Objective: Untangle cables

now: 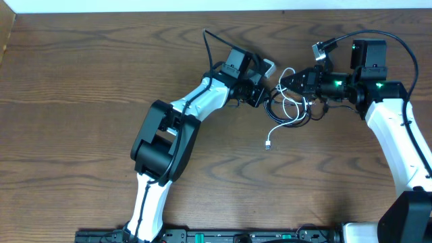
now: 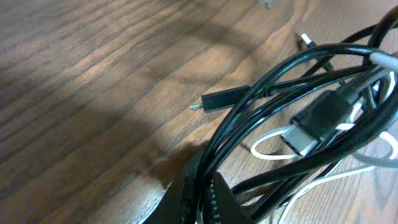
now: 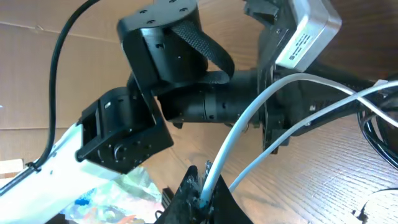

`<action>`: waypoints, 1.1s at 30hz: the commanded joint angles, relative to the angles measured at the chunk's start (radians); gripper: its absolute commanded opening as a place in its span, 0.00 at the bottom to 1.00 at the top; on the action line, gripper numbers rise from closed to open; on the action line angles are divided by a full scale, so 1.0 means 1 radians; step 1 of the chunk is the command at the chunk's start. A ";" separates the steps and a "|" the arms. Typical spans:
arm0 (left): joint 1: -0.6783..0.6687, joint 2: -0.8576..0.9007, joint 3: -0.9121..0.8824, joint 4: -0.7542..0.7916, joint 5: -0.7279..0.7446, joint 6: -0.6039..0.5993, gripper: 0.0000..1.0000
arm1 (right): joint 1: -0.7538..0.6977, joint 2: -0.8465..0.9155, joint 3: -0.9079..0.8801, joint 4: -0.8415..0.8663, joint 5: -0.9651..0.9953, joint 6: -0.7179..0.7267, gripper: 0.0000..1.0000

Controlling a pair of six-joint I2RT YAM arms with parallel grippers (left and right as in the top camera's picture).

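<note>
Left gripper (image 2: 199, 190) is clenched tight on the black cable (image 2: 314, 121), with a couple of its strands pinched right between the fingers in the left wrist view. From there the black loops arch up off the brown wooden surface (image 1: 81, 101), and one small black plug (image 2: 217, 99) lies flat on the wood. Moving right, the whole tangle sits between the two arms, about midway between the back and front edges of the surface and a bit right of its middle. One white plug (image 1: 268, 144) hangs out of the knot toward the front edge and rests on the wood on its own. Then the right gripper (image 3: 202, 196) is clamped shut on the white cable (image 3: 217, 165), which curves up and away from its fingers toward the left arm's wrist. Both grippers are pretty much nose to nose over the knot.
</note>
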 commanded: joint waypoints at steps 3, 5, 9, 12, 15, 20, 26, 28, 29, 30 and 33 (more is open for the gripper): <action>0.021 -0.014 0.003 -0.034 -0.002 -0.119 0.07 | -0.005 -0.006 0.008 -0.022 0.050 -0.023 0.01; 0.035 -0.063 0.003 -0.091 0.003 -0.163 0.07 | -0.005 -0.006 0.008 -0.052 0.099 -0.024 0.01; 0.041 -0.162 0.003 -0.190 0.003 -0.163 0.07 | -0.005 -0.006 0.008 -0.066 0.145 -0.038 0.01; 0.044 -0.241 0.003 -0.222 0.003 -0.160 0.07 | -0.005 -0.006 0.008 -0.100 0.255 -0.038 0.02; 0.044 -0.323 0.003 -0.243 0.003 -0.160 0.07 | -0.005 -0.006 0.008 -0.145 0.406 -0.037 0.04; 0.044 -0.427 0.003 -0.291 0.003 -0.160 0.08 | -0.005 -0.005 0.008 -0.222 0.671 -0.037 0.18; 0.044 -0.498 0.003 -0.331 0.003 -0.160 0.07 | -0.005 -0.005 0.008 -0.272 0.810 -0.038 0.50; 0.044 -0.519 0.003 -0.332 0.002 -0.160 0.07 | -0.005 -0.005 0.008 -0.282 0.852 -0.037 0.56; 0.044 -0.531 0.003 -0.332 0.002 -0.161 0.07 | -0.005 -0.005 0.008 -0.291 0.882 -0.037 0.62; 0.044 -0.536 0.003 -0.333 0.002 -0.161 0.07 | -0.006 -0.005 0.008 -0.297 0.879 -0.037 0.65; 0.044 -0.539 0.003 -0.349 0.002 -0.161 0.07 | -0.007 -0.006 0.008 -0.284 0.711 -0.106 0.66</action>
